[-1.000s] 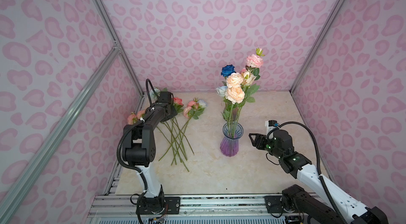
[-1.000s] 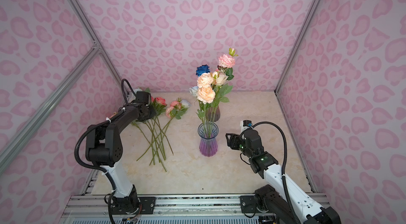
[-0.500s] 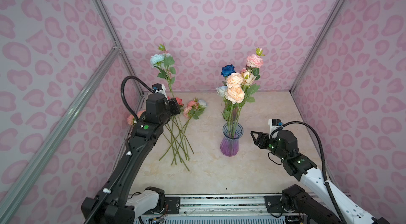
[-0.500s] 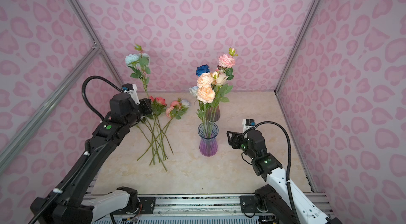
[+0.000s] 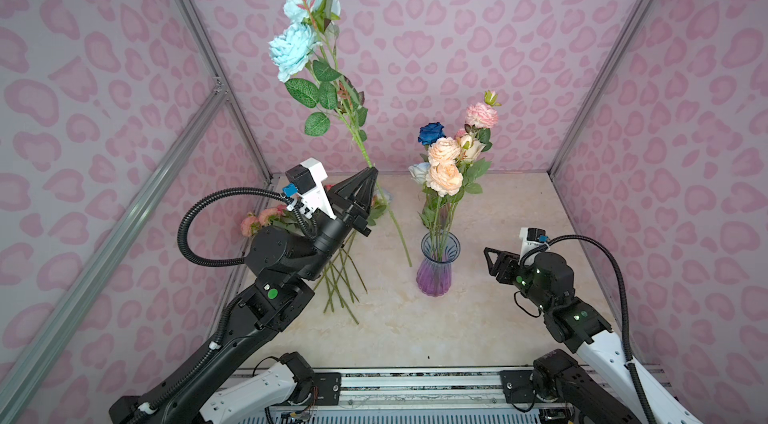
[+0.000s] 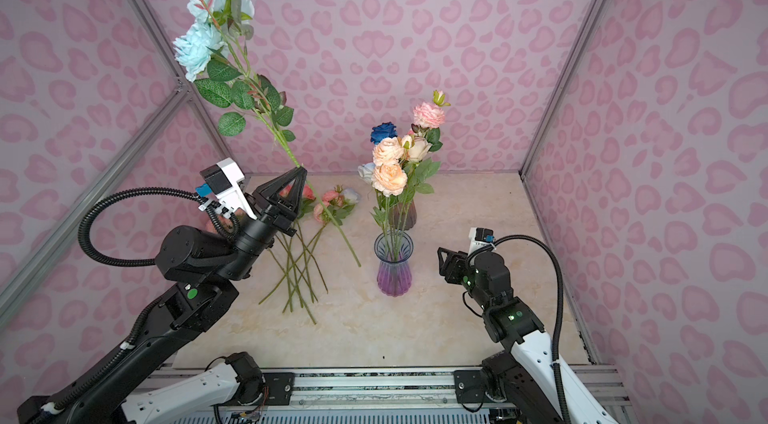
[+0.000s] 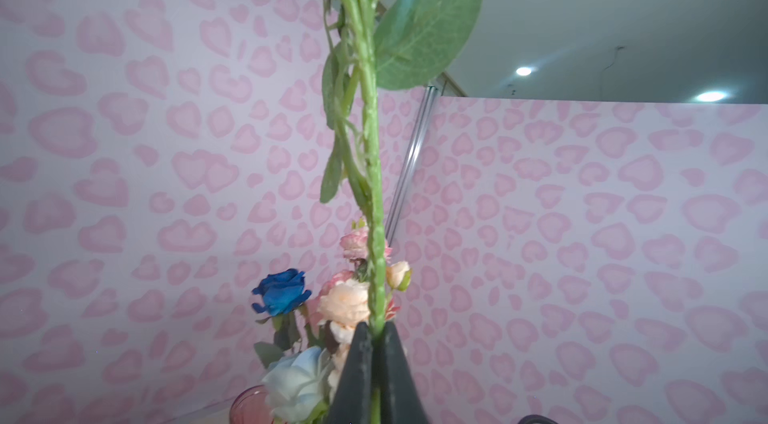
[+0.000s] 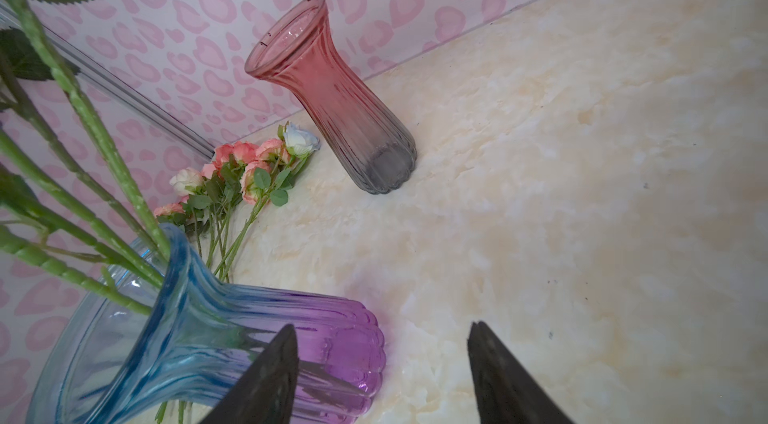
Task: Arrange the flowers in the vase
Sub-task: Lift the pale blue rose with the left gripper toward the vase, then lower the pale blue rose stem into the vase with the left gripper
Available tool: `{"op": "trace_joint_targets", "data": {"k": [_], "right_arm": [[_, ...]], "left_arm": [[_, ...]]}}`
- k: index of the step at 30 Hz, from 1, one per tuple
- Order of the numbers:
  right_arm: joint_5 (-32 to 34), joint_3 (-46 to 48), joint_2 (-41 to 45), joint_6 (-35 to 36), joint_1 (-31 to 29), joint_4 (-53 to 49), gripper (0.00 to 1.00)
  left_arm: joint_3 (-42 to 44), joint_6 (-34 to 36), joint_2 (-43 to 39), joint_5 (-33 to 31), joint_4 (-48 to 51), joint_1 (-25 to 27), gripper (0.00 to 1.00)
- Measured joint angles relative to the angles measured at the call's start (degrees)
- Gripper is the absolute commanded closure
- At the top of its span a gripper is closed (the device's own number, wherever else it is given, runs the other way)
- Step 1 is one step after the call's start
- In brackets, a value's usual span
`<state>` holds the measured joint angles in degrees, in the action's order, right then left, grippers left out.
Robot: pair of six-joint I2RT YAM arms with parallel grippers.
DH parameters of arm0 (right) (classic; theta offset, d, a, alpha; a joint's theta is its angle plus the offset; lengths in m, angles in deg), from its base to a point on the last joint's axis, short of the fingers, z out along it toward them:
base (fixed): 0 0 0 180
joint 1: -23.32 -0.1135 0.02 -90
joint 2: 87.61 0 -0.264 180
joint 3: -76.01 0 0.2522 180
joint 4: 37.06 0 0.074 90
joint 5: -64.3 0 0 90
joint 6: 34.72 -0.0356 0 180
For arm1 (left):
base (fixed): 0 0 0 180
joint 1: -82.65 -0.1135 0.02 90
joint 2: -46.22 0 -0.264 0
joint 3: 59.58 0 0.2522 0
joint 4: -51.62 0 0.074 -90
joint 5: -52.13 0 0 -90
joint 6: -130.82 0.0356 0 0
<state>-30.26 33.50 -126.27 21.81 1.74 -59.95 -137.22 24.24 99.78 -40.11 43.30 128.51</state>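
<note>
My left fingers (image 5: 371, 173) pinch shut on the long green stem of pale blue roses (image 5: 328, 95), blooms high above them, cut end slanting below. My right fingers (image 5: 493, 262) stand parted, empty.

I saw an empty ribbed glass vase (image 8: 332, 97), pink at the mouth and grey at the foot, standing on the pale marbled bench (image 8: 582, 193) well ahead of the right end effector (image 8: 382, 328), near the back wall. Pink heart-print walls (image 5: 457, 6) closed in three sides, joined by silvery corner posts (image 5: 603, 56). High above the left end effector (image 7: 374, 330), round ceiling lights (image 7: 523, 71) glowed. A metal rail (image 5: 415, 384) ran along the bench edge behind both end effectors.
</note>
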Motion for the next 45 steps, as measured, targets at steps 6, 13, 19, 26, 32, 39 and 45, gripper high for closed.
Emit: {"op": "trace_joint_targets", "data": {"k": [6, 13, 19, 26, 32, 39, 45], "right_arm": [[0.44, -0.74, -0.13, 0.0, 0.0, -0.94, 0.34], [0.46, -1.68, 0.35, 0.24, 0.0, -2.16, 0.34], [0.46, -1.6, 2.05, 0.31, 0.11, -3.26, 0.34], [0.44, -1.42, 2.84, 0.66, 0.11, -4.13, 0.34], [0.44, -0.92, 3.1, 0.63, 0.11, -4.35, 0.34], [0.39, -1.46, 3.13, 0.42, 0.11, -5.51, 0.34], [0.39, -1.51, 4.31, 0.07, 0.11, -6.95, 0.33]], "left_arm": [[-6.6, 11.32, 7.45, 0.39, -5.55, 11.34, 0.97], [-10.58, 22.71, 18.27, -1.01, -6.8, 15.87, 0.97], [-10.71, 28.04, 23.54, -3.69, -6.75, 16.2, 0.97], [-7.85, 27.1, 26.16, -5.25, -6.84, 16.28, 0.97], [-2.78, 21.57, 27.65, -6.27, -6.73, 16.37, 0.97], [0.79, 17.59, 28.68, -9.01, -6.58, 16.35, 0.89], [0.79, 15.74, 28.11, -10.29, -4.09, 16.35, 0.58]]}}
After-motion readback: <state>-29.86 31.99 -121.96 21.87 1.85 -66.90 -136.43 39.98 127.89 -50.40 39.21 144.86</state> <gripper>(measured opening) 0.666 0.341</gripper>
